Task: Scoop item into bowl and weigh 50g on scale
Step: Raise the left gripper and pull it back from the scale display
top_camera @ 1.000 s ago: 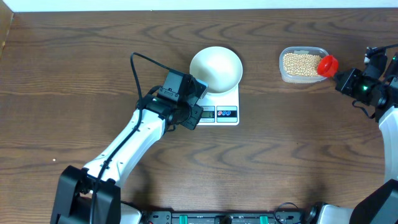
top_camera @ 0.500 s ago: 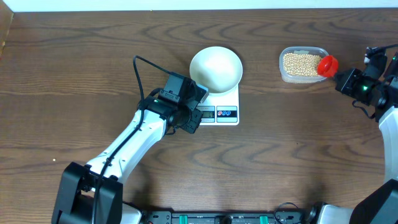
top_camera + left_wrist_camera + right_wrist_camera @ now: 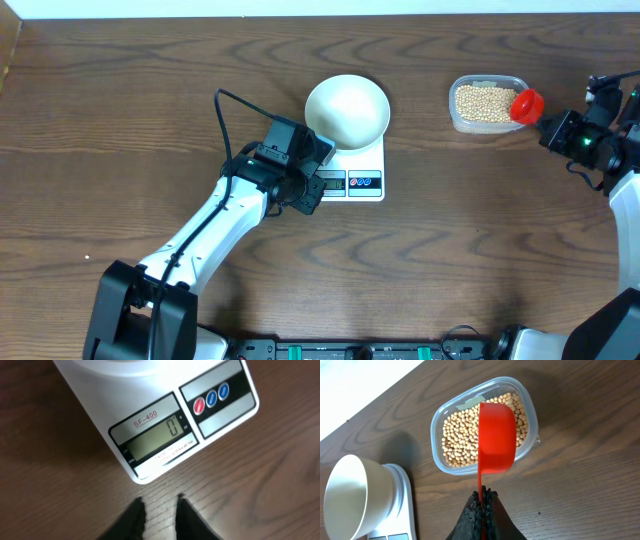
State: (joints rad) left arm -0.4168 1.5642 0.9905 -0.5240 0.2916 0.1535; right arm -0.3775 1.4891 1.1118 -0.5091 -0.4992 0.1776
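Observation:
The white bowl [image 3: 347,110] stands empty on the white scale [image 3: 366,158], whose display [image 3: 152,440] reads 0. My left gripper [image 3: 159,502] hovers over the table just in front of the scale's display edge, slightly open with nothing between its fingers. Beige beans [image 3: 455,435] fill a clear tub [image 3: 532,407] at the right. A red scoop [image 3: 496,437] hangs above the beans, bowl end over the tub. My right gripper [image 3: 482,494] is shut on the scoop's thin handle. In the overhead view the scoop [image 3: 526,103] sits at the tub's right end.
The left arm [image 3: 215,225] stretches diagonally from the front left towards the scale. Three small round buttons [image 3: 211,397] sit beside the display. The table's far edge [image 3: 320,16] runs just behind the bowl and the tub [image 3: 487,126].
My left arm has edged slightly towards the scale and its fingers have parted a little from shut. The right arm and the scoop have not moved.

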